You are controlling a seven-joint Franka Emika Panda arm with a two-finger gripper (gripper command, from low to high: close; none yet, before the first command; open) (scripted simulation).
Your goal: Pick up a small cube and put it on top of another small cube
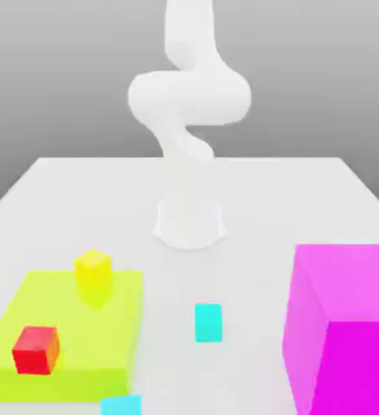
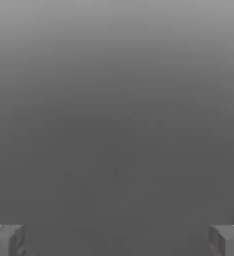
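Observation:
A small cyan cube (image 1: 208, 322) lies on the white table in front of the arm's base. Another small cyan cube (image 1: 121, 405) is cut off by the exterior view's lower edge, just in front of the lime slab. In the hand view my gripper (image 2: 117, 240) is open: its two grey fingertips (image 2: 6, 240) stand far apart with nothing between them, and plain grey background lies beyond. The white arm (image 1: 189, 97) rises from its base and leaves the exterior view at the top.
A flat lime-green slab (image 1: 71, 357) on the exterior view's left carries a small yellow cube (image 1: 92, 274) and a small red cube (image 1: 36, 349). A big magenta block (image 1: 347, 324) stands on the right. The table (image 1: 306, 203) ends behind the arm's base.

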